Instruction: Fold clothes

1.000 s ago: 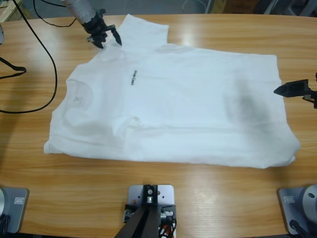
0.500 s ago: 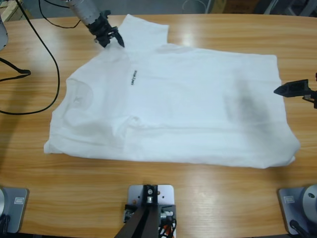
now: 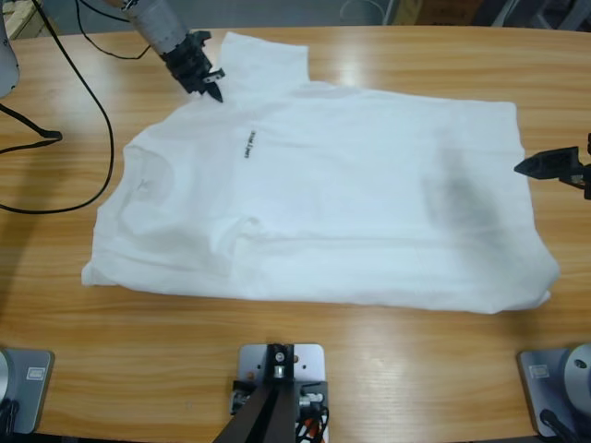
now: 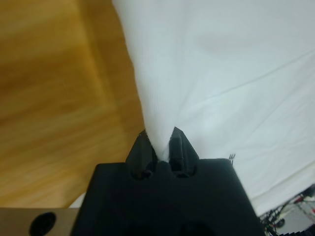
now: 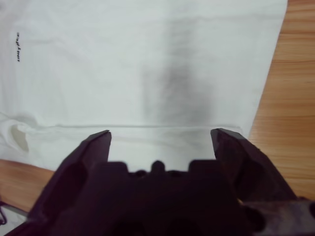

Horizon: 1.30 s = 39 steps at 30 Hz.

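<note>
One white T-shirt [image 3: 323, 194] lies spread flat across the middle of the wooden worktop [image 3: 369, 369] in the high view, its round neck toward the picture's left, its hem toward the right, and a tiny dark text print [image 3: 249, 144] on the chest. One sleeve sticks out past the shirt's far edge, and the other is folded in over the body near its near edge. A greyish shadow patch darkens the cloth close to the hem. The left gripper [image 3: 211, 85] comes in from the upper left corner and meets the shirt at the base of the far sleeve, beside the shoulder. The right gripper [image 3: 536, 166] enters from the right edge, just beside the hem and apart from the cloth. A black cable [image 3: 92, 111] loops over the worktop left of the shirt's neck. In the left wrist view, the left gripper [image 4: 160, 147] has its jaws together, clamped on a raised ridge of the white fabric [image 4: 221, 73], which rises in a narrow fold from between the tips, with bare wood beside the shirt. In the right wrist view, the right gripper [image 5: 160, 135] has its jaws wide apart with nothing between them, and beyond them lies the shirt's lower body [image 5: 123, 64], with the grey patch straight ahead, the print far off at the shirt's other end, and the hem's edge against the wood.
</note>
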Tool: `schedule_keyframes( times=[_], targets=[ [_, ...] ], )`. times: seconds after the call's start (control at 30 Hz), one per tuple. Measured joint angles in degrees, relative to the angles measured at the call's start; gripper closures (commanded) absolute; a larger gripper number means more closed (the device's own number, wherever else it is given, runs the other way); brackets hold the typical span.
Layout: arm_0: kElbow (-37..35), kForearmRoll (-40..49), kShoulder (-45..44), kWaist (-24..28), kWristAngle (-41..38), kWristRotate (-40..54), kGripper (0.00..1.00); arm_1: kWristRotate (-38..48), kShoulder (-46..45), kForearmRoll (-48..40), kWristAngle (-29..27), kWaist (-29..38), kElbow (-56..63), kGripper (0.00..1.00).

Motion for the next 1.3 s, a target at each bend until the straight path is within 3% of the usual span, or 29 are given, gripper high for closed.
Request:
schedule_keyframes(
  times=[0.4,0.77,0.83,0.97,1.03,1.1,1.3],
  targets=[
    [0.05,3.91,-0.92,0.11,-0.73,5.93,1.000,0.02,-2.49,0.26,0.51,-0.74,0.00,0.170],
    [0.41,4.05,-8.39,-2.27,0.40,8.93,1.000,0.11,-3.97,0.75,2.53,-0.74,0.00,0.170],
    [4.66,3.20,-10.99,-2.33,0.40,9.24,1.000,0.18,-3.96,0.89,2.57,-0.74,0.00,0.168],
    [25.92,-9.08,-18.01,-2.24,-0.29,9.28,1.000,0.43,-3.39,1.67,2.72,-1.72,-0.13,0.161],
    [33.14,-13.43,-20.11,-2.17,-0.34,9.28,1.000,0.68,-1.88,1.50,4.03,-3.94,-0.54,0.132],
    [36.87,-15.66,-21.37,-2.14,-0.37,9.28,1.000,0.95,0.34,-0.28,6.45,-5.90,-0.97,0.082],
    [38.81,-17.21,-22.71,-2.17,-1.52,9.28,1.000,0.59,10.08,-5.84,8.88,-10.28,-6.34,0.082]
  ],
)
